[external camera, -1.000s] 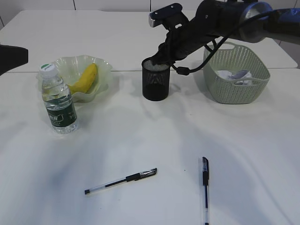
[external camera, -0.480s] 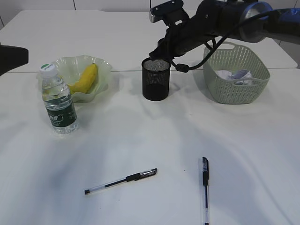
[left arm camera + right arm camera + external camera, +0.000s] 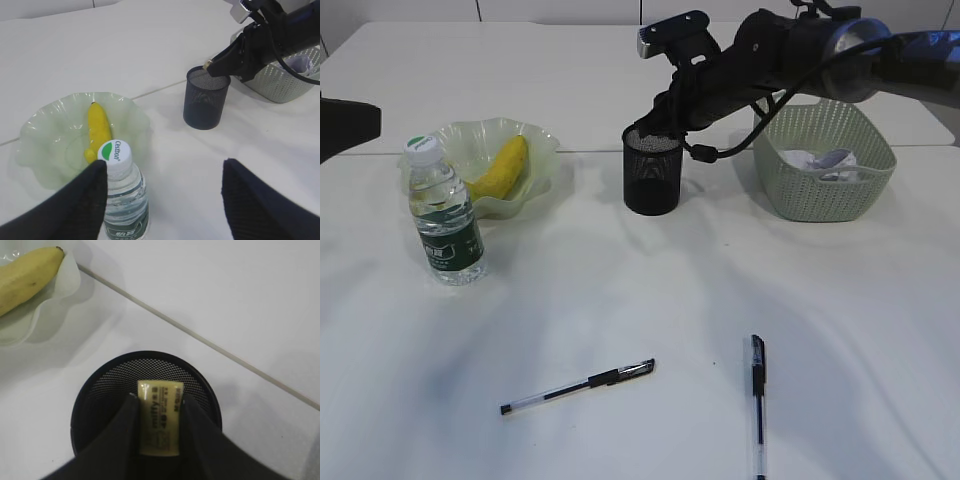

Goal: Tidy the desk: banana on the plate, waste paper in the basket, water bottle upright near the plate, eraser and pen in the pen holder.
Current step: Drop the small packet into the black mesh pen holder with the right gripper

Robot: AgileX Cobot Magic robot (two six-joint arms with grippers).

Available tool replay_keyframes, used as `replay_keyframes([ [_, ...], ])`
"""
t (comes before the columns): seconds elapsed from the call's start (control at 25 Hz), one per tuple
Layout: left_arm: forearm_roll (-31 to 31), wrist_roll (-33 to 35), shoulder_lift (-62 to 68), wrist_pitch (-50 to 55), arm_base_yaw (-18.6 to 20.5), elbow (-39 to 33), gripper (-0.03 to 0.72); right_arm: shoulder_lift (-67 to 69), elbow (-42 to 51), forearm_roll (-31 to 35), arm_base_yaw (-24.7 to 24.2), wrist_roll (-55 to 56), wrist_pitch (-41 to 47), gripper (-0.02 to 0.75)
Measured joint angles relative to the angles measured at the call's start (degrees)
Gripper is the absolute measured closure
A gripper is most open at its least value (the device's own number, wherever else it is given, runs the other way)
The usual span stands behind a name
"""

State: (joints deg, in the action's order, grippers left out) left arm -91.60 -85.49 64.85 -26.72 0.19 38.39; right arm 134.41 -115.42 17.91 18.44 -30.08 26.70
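While the right gripper (image 3: 159,427) is held directly over the mouth of the pen holder (image 3: 652,170), the eraser (image 3: 160,416) is seen clamped between its two fingers, printed face up, above the mesh interior. In the exterior view the right arm is reached across from the right side, with its tip at the rim of the pen holder; the eraser itself cannot be made out there.

The left gripper (image 3: 165,192) is seen from its own wrist camera with both dark fingers (image 3: 80,200) spread wide apart and nothing between them. It is positioned above the water bottle (image 3: 444,213), whose white cap shows just beside the left finger.

The water bottle is recorded upright on the desk (image 3: 640,300), just in front of the plate (image 3: 542,160). The banana (image 3: 502,168) is lying in the plate, its length running from the centre toward the far rim.

The basket (image 3: 825,160) is placed to the right of the pen holder, and the waste paper (image 3: 817,162) is lying inside it.

Two pens are noted on the near part of the desk, well apart from the pen holder: a pen (image 3: 577,386) lying at a slant left of centre, and a second pen (image 3: 758,405) lying nearly straight toward the camera on the right. Neither is touched by a gripper.

A seam is seen running across the desk behind the plate and the pen holder.
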Motion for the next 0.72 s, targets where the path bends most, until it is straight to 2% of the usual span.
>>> replay_keyframes([
  [0.12, -0.1, 0.0, 0.0, 0.0, 0.0, 0.0, 0.181, 0.0, 0.0, 0.2, 0.0, 0.0, -0.1, 0.568],
  [0.4, -0.1, 0.0, 0.0, 0.0, 0.0, 0.0, 0.181, 0.0, 0.0, 0.3, 0.0, 0.0, -0.2, 0.473],
  [0.72, -0.2, 0.0, 0.0, 0.0, 0.0, 0.0, 0.181, 0.0, 0.0, 0.4, 0.0, 0.0, -0.1, 0.465],
])
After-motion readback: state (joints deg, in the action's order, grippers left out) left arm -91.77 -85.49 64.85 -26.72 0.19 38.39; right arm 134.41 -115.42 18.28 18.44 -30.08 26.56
